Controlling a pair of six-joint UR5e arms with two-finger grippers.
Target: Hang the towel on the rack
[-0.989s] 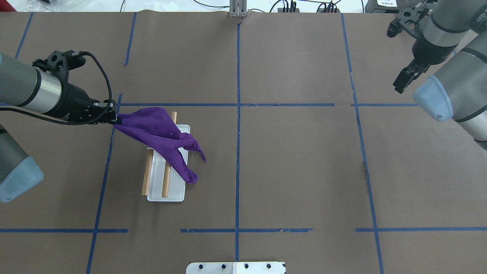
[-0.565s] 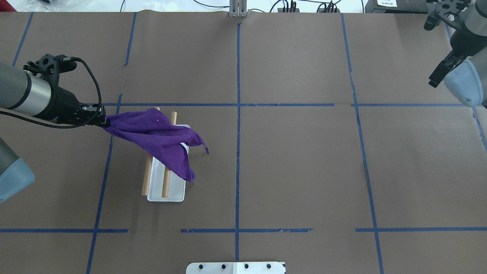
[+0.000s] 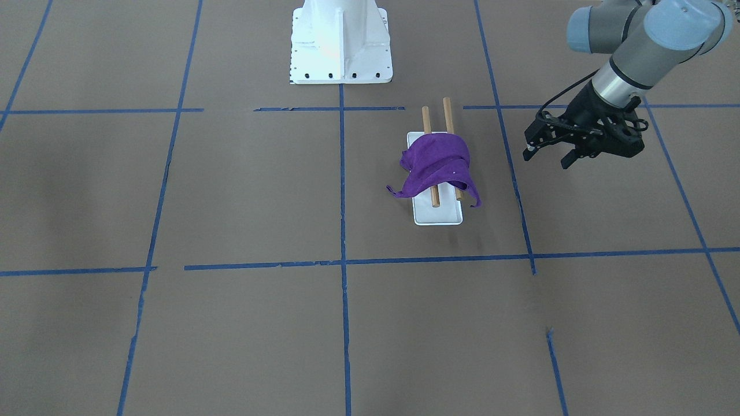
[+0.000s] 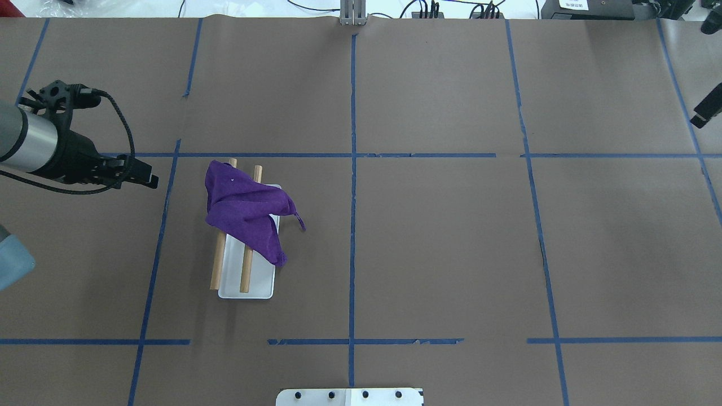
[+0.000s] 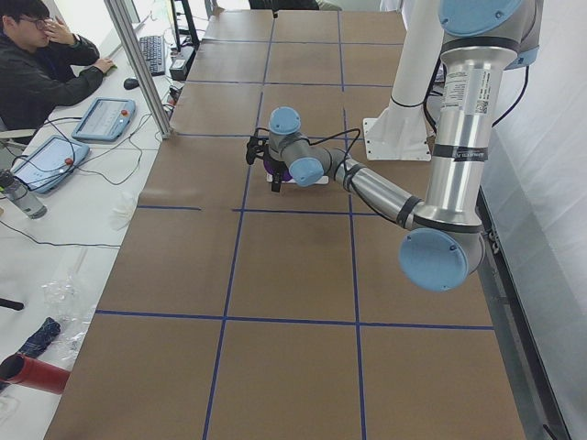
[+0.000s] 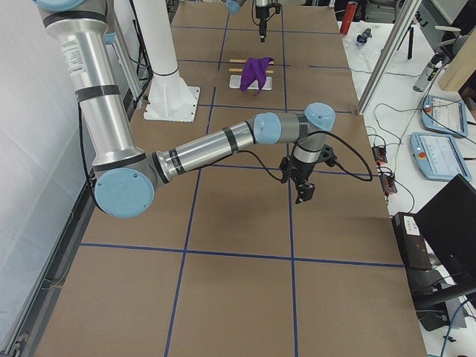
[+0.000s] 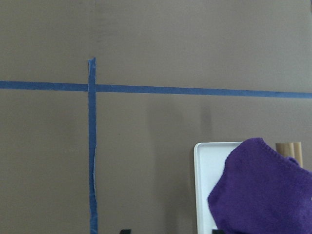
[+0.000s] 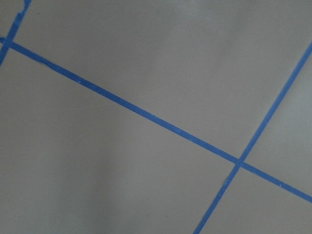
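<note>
Towel point(image 3: 437, 163), front-facing view: draped across both rods of the rack point(image 3: 446, 115), with the left gripper point(image 3: 546, 159) spread empty, well apart. Overhead: it bunches toward one end, so I'd back straight off, clear of its trailing corner. Right gripper point(image 4: 708, 113), at the frame's edge: cannot tell its state. Tabletop point(image 4: 451, 254) is taped brown paper. Left side view: operator point(image 5: 37, 73) at a desk.

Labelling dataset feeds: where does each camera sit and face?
Front: across the table, facing the robot's base; left claw at view-right.
Overhead: behind the robot, looking down; left arm at view-left.
Left side: table's end; left arm near.
Right side: opposite end; right arm near.
Left wrist: down onto towel, rack.
Right wrist: down onto taped table.
Shared: front and overhead show the towel.
</note>
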